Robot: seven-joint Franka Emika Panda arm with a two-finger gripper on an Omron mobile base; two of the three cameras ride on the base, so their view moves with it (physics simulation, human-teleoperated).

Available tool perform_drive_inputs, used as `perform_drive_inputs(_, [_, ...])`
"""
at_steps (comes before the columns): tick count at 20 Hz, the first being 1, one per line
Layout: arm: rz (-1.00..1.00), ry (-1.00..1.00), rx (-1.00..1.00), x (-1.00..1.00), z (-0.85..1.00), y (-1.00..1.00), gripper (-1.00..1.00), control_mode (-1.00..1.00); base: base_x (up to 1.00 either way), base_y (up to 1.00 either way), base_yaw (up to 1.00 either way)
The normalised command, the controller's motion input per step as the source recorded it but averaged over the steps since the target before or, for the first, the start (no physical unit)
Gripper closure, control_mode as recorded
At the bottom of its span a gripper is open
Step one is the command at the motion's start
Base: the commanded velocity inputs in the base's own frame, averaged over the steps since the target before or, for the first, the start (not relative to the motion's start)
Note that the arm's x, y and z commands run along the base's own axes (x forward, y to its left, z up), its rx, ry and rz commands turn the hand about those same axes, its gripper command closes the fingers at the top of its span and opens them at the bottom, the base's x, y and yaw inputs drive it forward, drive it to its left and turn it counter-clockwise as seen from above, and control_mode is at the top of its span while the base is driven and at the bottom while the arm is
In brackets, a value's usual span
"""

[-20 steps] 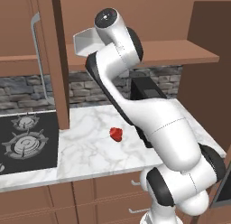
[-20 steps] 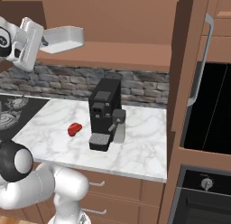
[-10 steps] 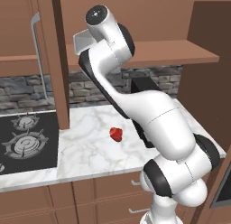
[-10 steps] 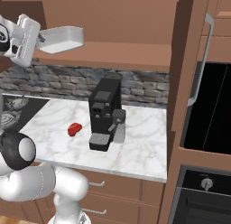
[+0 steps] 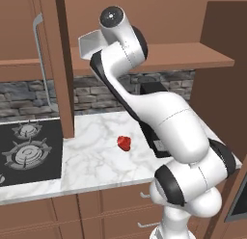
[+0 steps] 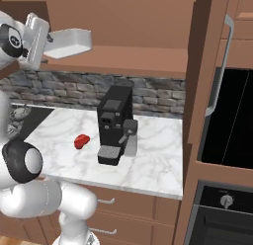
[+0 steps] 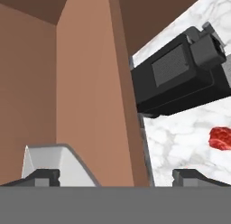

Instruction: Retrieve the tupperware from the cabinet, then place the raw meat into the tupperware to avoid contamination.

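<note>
Reaching up at the open cabinet (image 6: pixel 148 21), my gripper (image 6: pixel 48 41) has its jaws spread wide, meeting the near end of the tupperware (image 6: pixel 70 42) on the shelf. I judge that tub light, thin-walled and slippery, so I'd pinch its end rim. Raw meat (image 6: pixel 81 140) waits on the counter (image 6: pixel 153 155), left of the coffee machine (image 6: pixel 114 123).

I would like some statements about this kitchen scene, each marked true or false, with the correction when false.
1. The raw meat lies on the marble counter. True.
2. The tupperware sits on the stove. False: it is up at the cabinet shelf, by the gripper.
3. The coffee machine stands on the counter. True.
4. The meat is already inside the tub. False: it rests on the counter, far below the tub.
5. The gripper is fully shut. False: its jaws stand wide.
</note>
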Motion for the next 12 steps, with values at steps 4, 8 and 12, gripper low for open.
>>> perform_drive_inputs(4, [0.05, 0.03, 0.00, 0.19, 0.01, 0.14, -1.00, -1.00, 0.00, 0.00, 0.00])
perform_drive_inputs(8, [0.07, 0.01, 0.00, 0.12, 0.05, 0.13, -1.00, -1.00, 0.00, 0.00, 0.00])
perform_drive_inputs(12, [0.07, -0.03, 0.01, 0.08, 0.08, 0.11, -1.00, -1.00, 0.00, 0.00, 0.00])
